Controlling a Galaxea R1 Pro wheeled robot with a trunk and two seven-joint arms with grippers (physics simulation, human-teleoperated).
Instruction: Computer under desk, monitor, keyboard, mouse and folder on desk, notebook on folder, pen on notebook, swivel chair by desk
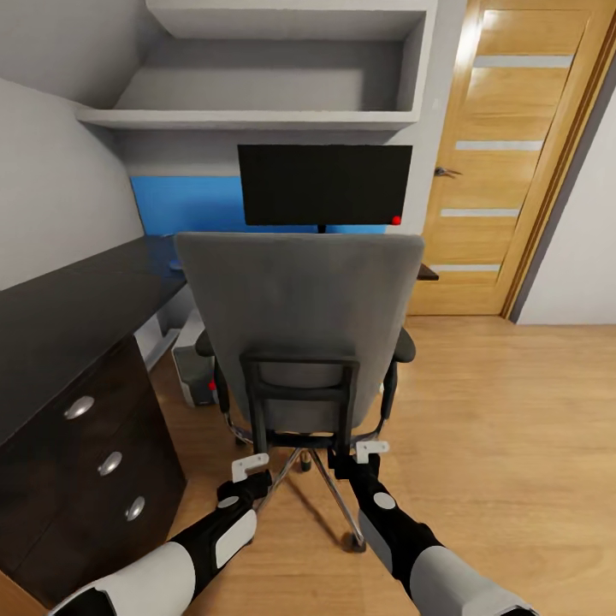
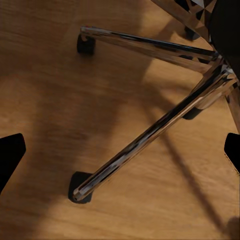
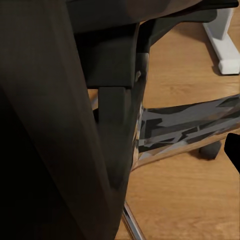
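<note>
We face the swivel chair [image 1: 299, 316] from behind, drawn up to the desk [image 1: 77, 316], monitor [image 1: 325, 186] beyond it. Left gripper [image 1: 250, 466] and right gripper [image 1: 372, 447] flank its back frame; left fingers sit wide, right we cannot tell. Computer [image 1: 195, 372] stands under the desk.

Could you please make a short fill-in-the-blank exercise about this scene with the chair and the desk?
1. The monitor stands on the desk and shows a small ___ light at its lower corner.
2. The swivel chair turns its ___ toward the camera.
3. The drawer unit has ___ round knobs.
4. The computer stands ___ the desk.

Missing words: red; back; three; under
</note>
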